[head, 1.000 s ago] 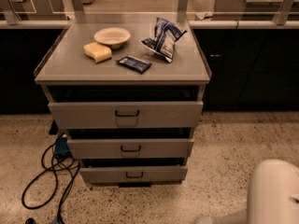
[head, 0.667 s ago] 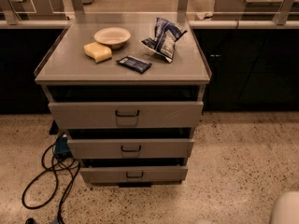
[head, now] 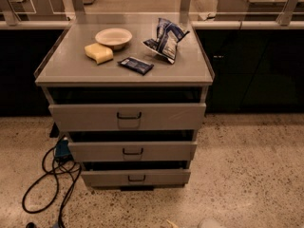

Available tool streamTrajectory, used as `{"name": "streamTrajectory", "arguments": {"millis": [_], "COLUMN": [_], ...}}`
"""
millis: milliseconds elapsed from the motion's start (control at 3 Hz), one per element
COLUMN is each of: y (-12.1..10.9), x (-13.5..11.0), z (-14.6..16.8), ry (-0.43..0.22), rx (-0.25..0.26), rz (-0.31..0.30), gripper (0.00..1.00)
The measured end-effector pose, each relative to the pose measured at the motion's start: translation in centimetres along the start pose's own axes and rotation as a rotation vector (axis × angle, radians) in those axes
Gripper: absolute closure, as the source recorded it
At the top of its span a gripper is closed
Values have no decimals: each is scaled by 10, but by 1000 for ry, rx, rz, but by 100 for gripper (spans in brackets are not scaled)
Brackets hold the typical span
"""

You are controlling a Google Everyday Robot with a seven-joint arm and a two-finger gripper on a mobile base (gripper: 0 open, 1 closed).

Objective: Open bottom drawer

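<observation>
- A grey metal cabinet with three stacked drawers fills the centre of the frame, seen from the front and above, standing on a speckled floor.
- The bottom drawer sits low in the centre of the frame. It has the slimmest front of the three and a small dark loop handle at its middle. None of its inside shows, so I judge it not yet pulled out.
- My claw is out of the frame, so I cannot tell whether it is open or closed. A pale rounded shape touches the bottom edge, right of centre, and I cannot tell what it is.
- Step in hand, as I judge it: the approach, before any contact.
- The next move calls for bringing my claw down low to that loop, closing on it, and pulling straight outward. I must not take the middle drawer or the top drawer by mistake.
- Count: three drawers, each with one handle.
- On the surface, upper centre: one pale bowl, one yellow sponge, one crumpled blue-and-white bag and one flat dark packet.
- On the floor, lower left: one looped black cable.
</observation>
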State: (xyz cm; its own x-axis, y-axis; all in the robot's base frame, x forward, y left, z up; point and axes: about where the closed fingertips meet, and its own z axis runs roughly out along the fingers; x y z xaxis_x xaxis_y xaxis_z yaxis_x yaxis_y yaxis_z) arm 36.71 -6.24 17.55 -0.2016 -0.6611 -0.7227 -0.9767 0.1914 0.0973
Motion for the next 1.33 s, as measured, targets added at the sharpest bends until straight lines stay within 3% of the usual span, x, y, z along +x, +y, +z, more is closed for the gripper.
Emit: {"name": "streamTrajectory", "arguments": {"millis": [333,1000,1333], "y": [-39,-107,-107], "x": [-22,-95,-95], "z": [-8,-48,-48], "ry": [-95,-271,-271], "rx": [80,253,253], "rz": [-78,-195,-195], "gripper": [0,0,0]}}
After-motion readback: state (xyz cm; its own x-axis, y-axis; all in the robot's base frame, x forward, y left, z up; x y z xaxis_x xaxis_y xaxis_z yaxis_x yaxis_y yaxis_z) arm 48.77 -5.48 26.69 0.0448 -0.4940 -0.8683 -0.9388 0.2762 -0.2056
